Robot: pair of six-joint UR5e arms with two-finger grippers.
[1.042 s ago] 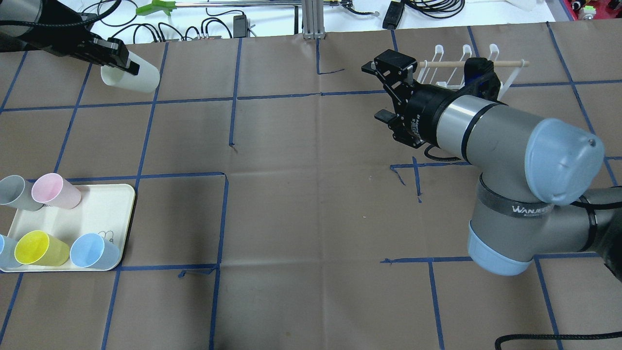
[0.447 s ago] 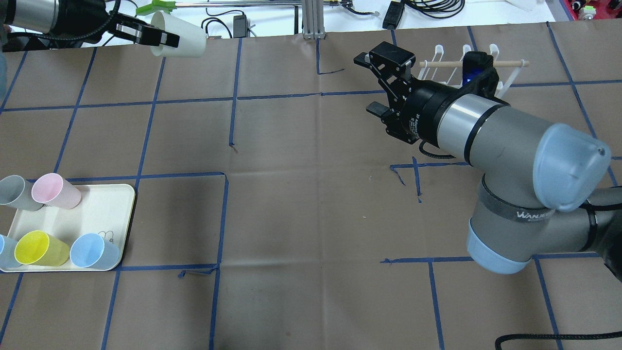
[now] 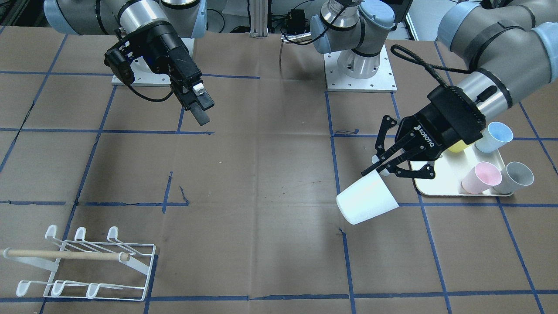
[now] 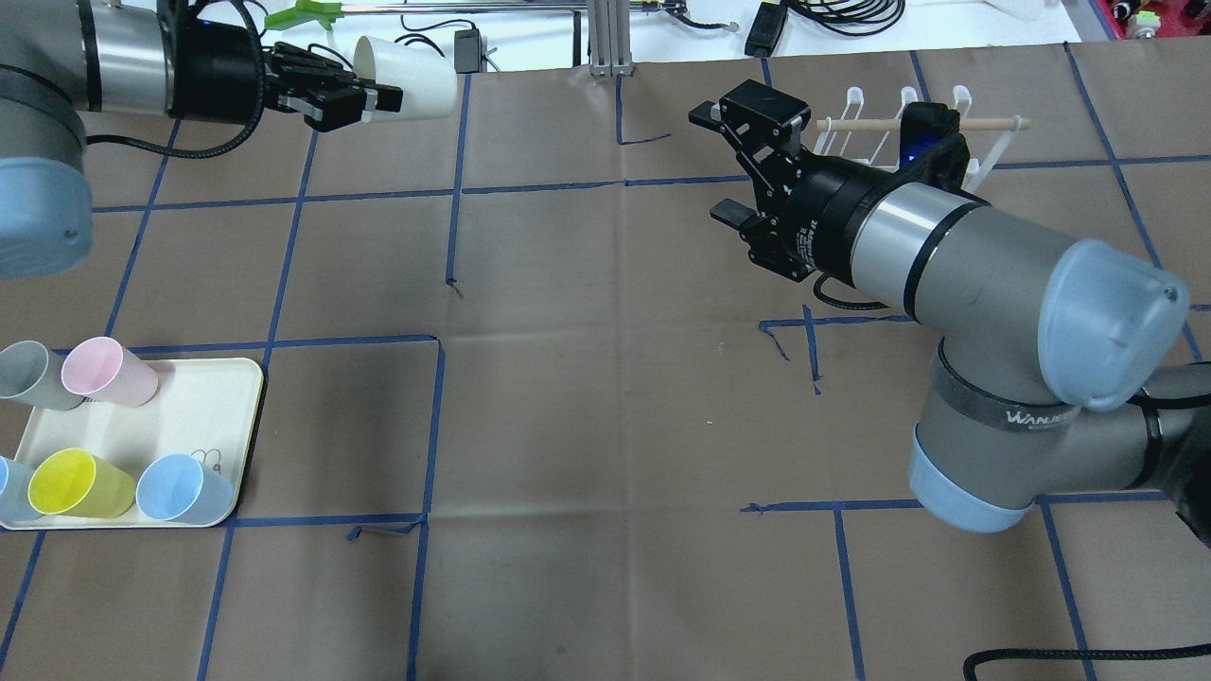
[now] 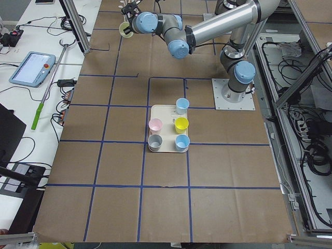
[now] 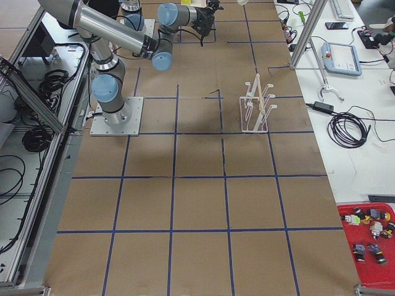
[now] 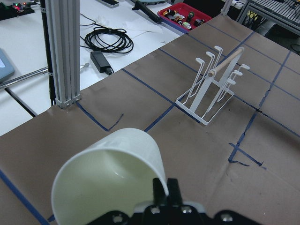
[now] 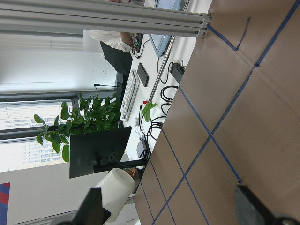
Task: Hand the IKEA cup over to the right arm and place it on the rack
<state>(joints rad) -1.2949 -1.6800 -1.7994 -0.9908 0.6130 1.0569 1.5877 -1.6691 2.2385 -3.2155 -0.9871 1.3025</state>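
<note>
The left gripper (image 4: pixel 381 95) was clenched on the rim of a cream-white plastic cup (image 4: pixel 416 66). It held the cup tipped on its side in the air over the far left part of the brown paper-covered table (image 4: pixel 587 426), base pointing right. One finger seemed to sit inside the mouth, though the wrist view showed that only partly. The right arm (image 4: pixel 946 246) had its black right gripper (image 4: pixel 716 163) well apart from the cup, to the right, jaws spread wide and holding nothing. Just behind it, at the far right, stood the small white wire rack (image 3: pixel 87 261) with its wooden dowel (image 3: pixel 65 254). At the near left, a cream rectangular tray (image 4: pixel 203 407) carried a pink cup (image 4: pixel 109 371), a grey cup (image 4: pixel 28 374), a yellow cup (image 4: pixel 80 482) and pale blue cups (image 4: pixel 184 489).
</note>
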